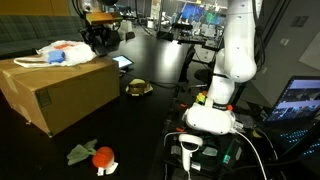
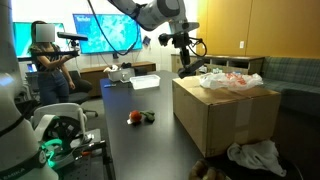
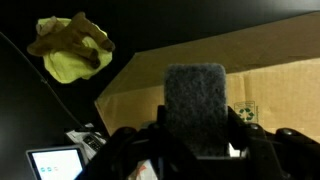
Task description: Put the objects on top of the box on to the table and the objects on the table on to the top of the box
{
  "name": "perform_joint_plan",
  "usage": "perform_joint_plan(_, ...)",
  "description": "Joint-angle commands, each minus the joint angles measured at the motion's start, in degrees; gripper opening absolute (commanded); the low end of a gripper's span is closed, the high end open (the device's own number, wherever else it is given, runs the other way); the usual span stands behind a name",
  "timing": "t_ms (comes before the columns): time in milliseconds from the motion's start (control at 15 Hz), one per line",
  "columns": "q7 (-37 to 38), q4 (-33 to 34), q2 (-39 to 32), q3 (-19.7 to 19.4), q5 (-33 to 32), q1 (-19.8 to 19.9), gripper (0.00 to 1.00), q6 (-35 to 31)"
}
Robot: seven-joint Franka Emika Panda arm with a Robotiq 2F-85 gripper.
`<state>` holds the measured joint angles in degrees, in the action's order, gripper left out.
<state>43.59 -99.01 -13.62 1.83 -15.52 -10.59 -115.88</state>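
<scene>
Exterior view: gripper [image 1: 97, 38] hung over far edge of box [image 1: 55, 92]; one white heap [image 1: 62, 53] on box, items uncountable; on table [image 1: 150, 130] two toys [image 1: 95, 155], two rags [image 1: 138, 88].
Exterior view: one box [image 2: 225, 118], two toys [image 2: 138, 117]; gripper [image 2: 185, 45] above box corner.
Wrist view: jaws clamped on one grey block [image 3: 195, 108] — mid-transfer, judged; destination unclear. Next — lower onto bare spot, release.
</scene>
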Motion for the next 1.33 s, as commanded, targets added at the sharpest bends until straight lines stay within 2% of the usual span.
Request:
perform_joint_plan(0,-4.9,14.2,-9.9,0.0,2.1,0.7,0.32,2.8)
perform_joint_plan(533,-8.1,35.9,-24.7,-1.8,7.2,0.6,0.32,6.2)
perform_joint_plan(1000,-7.5,52.7,-36.0,-3.6,10.5,1.3,0.32,11.3)
perform_joint_plan(1067,-7.3,54.5,-37.2,-3.8,10.7,1.5,0.79,12.2)
perform_joint_plan(1200,-6.9,57.0,-39.0,-4.2,11.1,1.7,0.89,13.6)
perform_joint_plan(1267,-6.9,57.8,-39.7,-4.3,11.1,1.8,0.98,14.0)
